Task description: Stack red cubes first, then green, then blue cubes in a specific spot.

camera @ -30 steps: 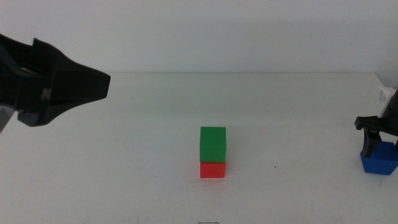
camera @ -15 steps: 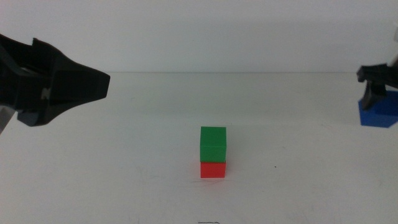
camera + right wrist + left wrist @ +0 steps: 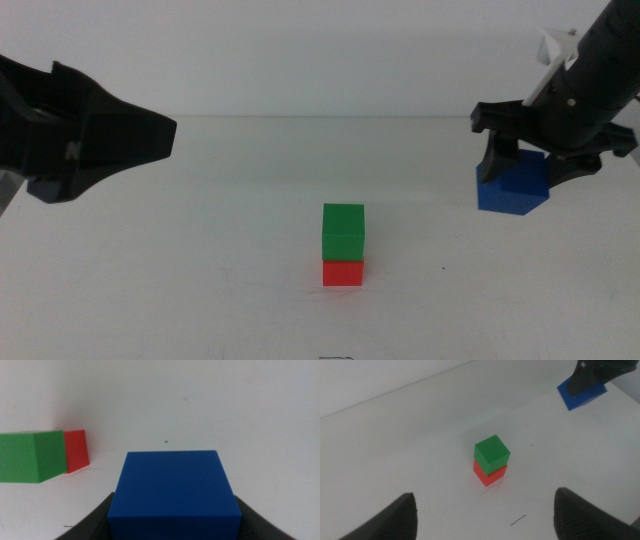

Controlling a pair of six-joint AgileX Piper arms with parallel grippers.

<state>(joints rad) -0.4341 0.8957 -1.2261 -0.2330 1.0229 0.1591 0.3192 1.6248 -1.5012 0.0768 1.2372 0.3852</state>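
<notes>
Jaws of the right gripper (image 3: pixel 541 165) pinch the blue cube (image 3: pixel 514 186) from both sides; right wrist view shows the cube (image 3: pixel 174 491) wedged btwn the two dark jaws, its top face plain and level. Cube is held in the air, off the table (image 3: pixel 200 280), to the right of the green cube (image 3: pixel 342 233) and higher than it, w/ a clear gap btwn them. Right arm comes in from the right side, angled down toward the cube.

Green cube sits squarely on the red cube (image 3: pixel 342 273), faces roughly aligned, the pair standing on the white tabletop near its middle. In left wrist view the green cube (image 3: pixel 492 452) covers most of the red one (image 3: pixel 489 474), only red's lower sides showing.

Left gripper (image 3: pixel 485 515) jaws are spread wide apart, nothing btwn them; it hangs above the table, well to the left of the green cube and apart from it. Small dark mark (image 3: pixel 518 520) on the table lies near the stack, on the right gripper's side
</notes>
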